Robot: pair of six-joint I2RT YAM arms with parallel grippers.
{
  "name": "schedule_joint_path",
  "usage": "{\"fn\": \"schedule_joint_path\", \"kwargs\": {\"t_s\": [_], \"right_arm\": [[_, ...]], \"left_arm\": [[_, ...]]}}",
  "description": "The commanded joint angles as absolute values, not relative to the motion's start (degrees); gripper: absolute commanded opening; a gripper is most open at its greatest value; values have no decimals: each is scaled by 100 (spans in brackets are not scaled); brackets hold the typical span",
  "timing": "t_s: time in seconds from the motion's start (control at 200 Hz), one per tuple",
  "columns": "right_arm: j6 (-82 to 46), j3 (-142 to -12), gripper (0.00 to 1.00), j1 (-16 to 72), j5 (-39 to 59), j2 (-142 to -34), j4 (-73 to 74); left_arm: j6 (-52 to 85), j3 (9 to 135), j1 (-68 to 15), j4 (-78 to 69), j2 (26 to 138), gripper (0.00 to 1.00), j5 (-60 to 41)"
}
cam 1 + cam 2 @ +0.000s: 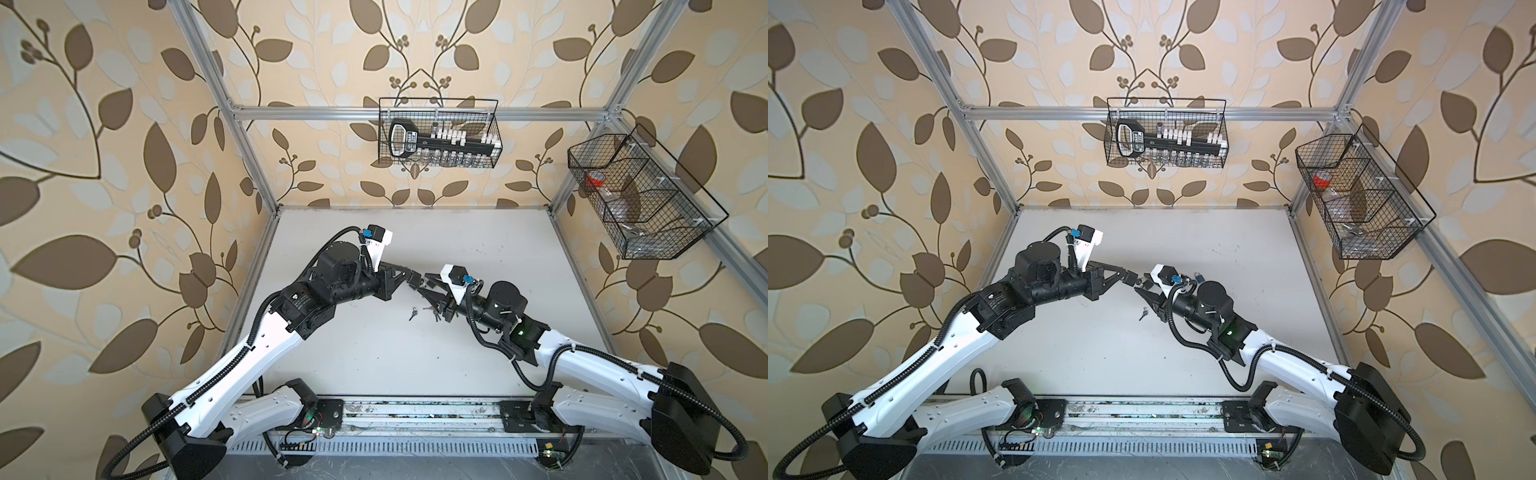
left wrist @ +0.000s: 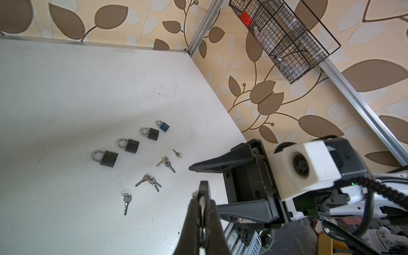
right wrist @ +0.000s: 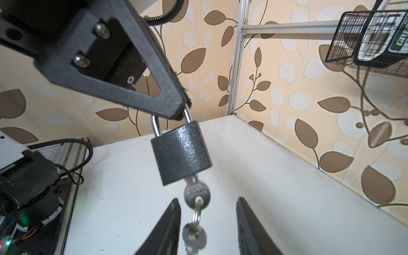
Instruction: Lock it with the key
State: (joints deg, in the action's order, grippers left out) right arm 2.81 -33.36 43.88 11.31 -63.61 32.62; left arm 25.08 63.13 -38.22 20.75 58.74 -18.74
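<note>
Can't see the top of the silver shackle on the dark grey textured padlock, the left pincer covers it. The second silver key on the ring runs off the frame edge, same with the right pincer fingers. In both top views that padlock's too tiny to make out, and the right arm hides most of the spare padlocks.
</note>
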Motion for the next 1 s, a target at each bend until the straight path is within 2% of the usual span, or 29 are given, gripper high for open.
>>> {"fn": "schedule_joint_path", "kwargs": {"t_s": [0.0, 0.48, 0.995], "right_arm": [[246, -3559, 39, 4420, 1046, -6449, 3374], [158, -3451, 26, 4420, 898, -6443, 3287], [106, -3433, 0, 4420, 974, -6381, 3296]], "left_arm": [[2558, 6390, -3831, 1640, 5810, 0, -2063], [2545, 6362, -3827, 1649, 5774, 0, -1986], [2576, 6352, -3831, 1640, 5730, 0, -1892]]}}
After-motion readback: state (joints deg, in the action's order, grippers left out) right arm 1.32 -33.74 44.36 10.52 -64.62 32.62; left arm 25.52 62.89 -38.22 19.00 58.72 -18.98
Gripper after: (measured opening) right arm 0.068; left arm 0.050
